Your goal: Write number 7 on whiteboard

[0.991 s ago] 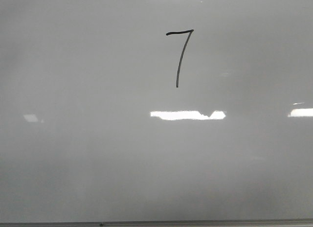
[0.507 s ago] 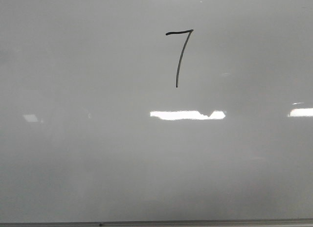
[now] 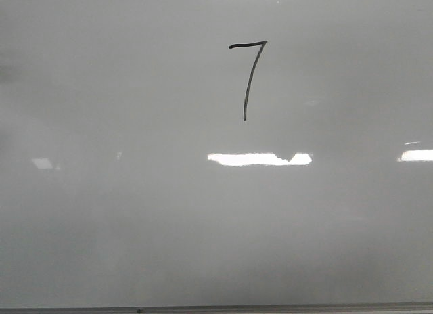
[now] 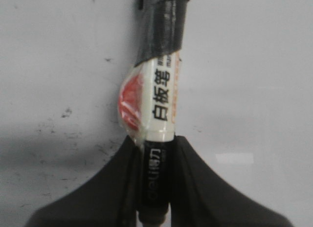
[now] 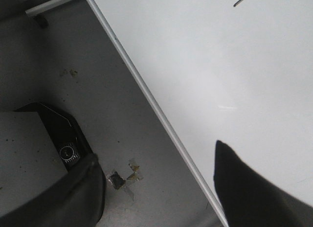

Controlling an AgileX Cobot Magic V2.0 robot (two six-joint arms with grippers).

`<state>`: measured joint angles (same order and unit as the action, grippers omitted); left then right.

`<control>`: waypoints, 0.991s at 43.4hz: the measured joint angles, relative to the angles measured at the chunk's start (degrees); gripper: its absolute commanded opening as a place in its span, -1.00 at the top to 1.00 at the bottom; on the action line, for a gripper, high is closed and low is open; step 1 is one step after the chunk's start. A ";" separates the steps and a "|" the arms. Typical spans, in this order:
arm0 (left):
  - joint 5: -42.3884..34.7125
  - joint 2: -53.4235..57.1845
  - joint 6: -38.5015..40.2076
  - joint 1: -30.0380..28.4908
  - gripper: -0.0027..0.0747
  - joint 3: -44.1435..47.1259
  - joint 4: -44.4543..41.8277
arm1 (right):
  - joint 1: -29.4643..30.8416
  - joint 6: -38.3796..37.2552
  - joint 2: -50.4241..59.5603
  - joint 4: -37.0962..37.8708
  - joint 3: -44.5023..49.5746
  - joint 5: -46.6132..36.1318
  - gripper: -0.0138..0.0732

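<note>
— Whiteboard (image 3: pixel 135 246) status?
— Number 7 (image 3: pixel 247 77) sits far, centre-right, nothing covering it. Left gripper (image 4: pixel 155 188) clamps a marker (image 4: pixel 159 114). Right gripper (image 5: pixel 156 188) is spread wide over the board's frame (image 5: pixel 156 107), beside stained floor (image 5: pixel 88 100).

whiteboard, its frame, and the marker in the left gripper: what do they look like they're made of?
Whiteboard: glossy coated panel, probably; it mirrors bright ceiling lights.
Frame: thin pale grey strip, likely metal.
Marker: smooth white barrel, probably plastic, printed label, black tape wrapped higher up, clamped in the left gripper.
</note>
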<state>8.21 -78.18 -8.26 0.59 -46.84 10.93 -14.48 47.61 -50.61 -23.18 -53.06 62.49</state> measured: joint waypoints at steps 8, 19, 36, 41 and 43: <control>5.99 -3.86 0.09 0.00 0.58 -4.90 0.00 | 0.00 0.00 0.00 0.00 0.00 0.00 -0.49; 7.69 -5.93 0.09 0.00 0.02 -6.08 0.00 | 0.00 0.00 0.00 0.00 0.00 0.00 -0.49; 12.98 -1.65 0.09 0.00 0.03 -6.08 -2.68 | 0.00 -6.95 1.80 1.41 0.00 0.00 -0.49; 17.08 2.53 0.09 0.00 0.03 -6.08 -3.57 | 0.00 -14.06 4.67 5.05 0.00 0.00 -0.49; 18.87 4.60 0.09 0.00 0.03 -6.08 -3.73 | 0.00 -17.30 5.89 7.02 0.00 0.11 -0.49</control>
<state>27.08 -73.57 -8.17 0.59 -52.93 7.20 -14.48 30.31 -44.72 -16.16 -53.06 62.61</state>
